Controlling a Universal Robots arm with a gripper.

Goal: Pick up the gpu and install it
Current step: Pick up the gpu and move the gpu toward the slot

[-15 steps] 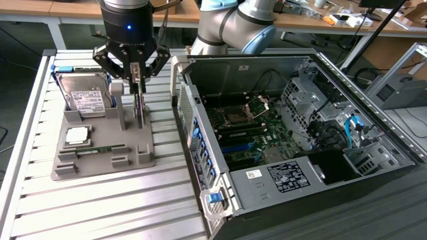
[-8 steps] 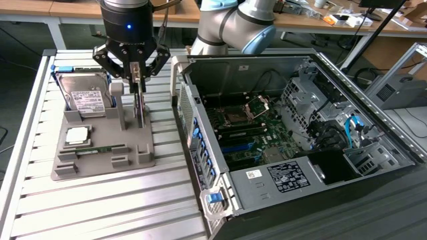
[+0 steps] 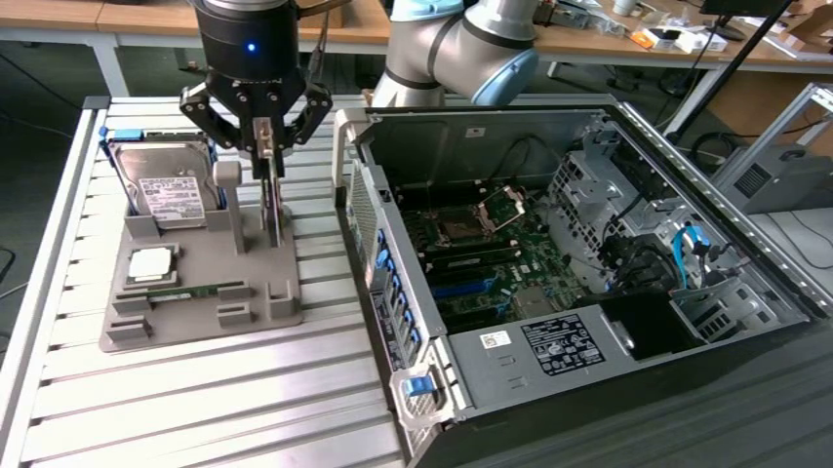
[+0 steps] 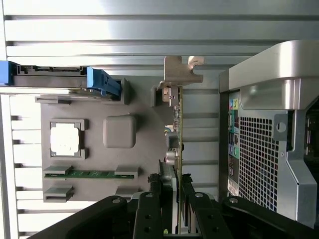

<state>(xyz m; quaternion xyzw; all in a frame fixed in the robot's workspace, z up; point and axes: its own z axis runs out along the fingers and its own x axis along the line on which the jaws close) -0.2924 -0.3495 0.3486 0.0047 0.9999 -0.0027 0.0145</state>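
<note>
1. A Universal Robots arm (image 3: pixel 458 47) reaches down over a grey parts tray (image 3: pixel 195 327) that sits on a slatted metal counter (image 3: pixel 195 409), at the exterior view's left of an open computer case (image 3: pixel 560 263).
2. The gripper (image 3: pixel 268 161) stands partly closed on the gpu (image 3: pixel 275 210), its two fingers (image 3: pixel 257 146) pressed against opposite faces of the card near its upper edge.
3. The gpu stands upright on edge at the side of the tray nearest the case. Its lower edge meets the tray's slot, and whether it has left the slot cannot be told.
4. From the wrist view, the gpu (image 4: pixel 178 129) appears edge-on as a thin green line running away from the gripper (image 4: pixel 175 191). The silver end bracket (image 4: pixel 180 74) sits at its far end, and the black fingers (image 4: pixel 164 186) flank the near end.
5. A hard drive (image 3: pixel 170 190) with a white label leans upright at the back of the tray, well apart from the gpu. In the wrist view its blue-edged mount (image 4: pixel 102 82) shows beside the tray (image 4: pixel 144 114).
6. A square processor (image 3: pixel 150 263) lies flat in a tray pocket, and a narrow green memory stick (image 3: pixel 195 290) rests in clips just beside it. Both show in the wrist view too, the processor (image 4: pixel 65 138) and the memory stick (image 4: pixel 89 173).
7. The case lies with its side panel off, exposing the motherboard (image 3: pixel 482 263). Its perforated rear panel (image 4: pixel 254 154) stands near the gpu in the wrist view.
</note>
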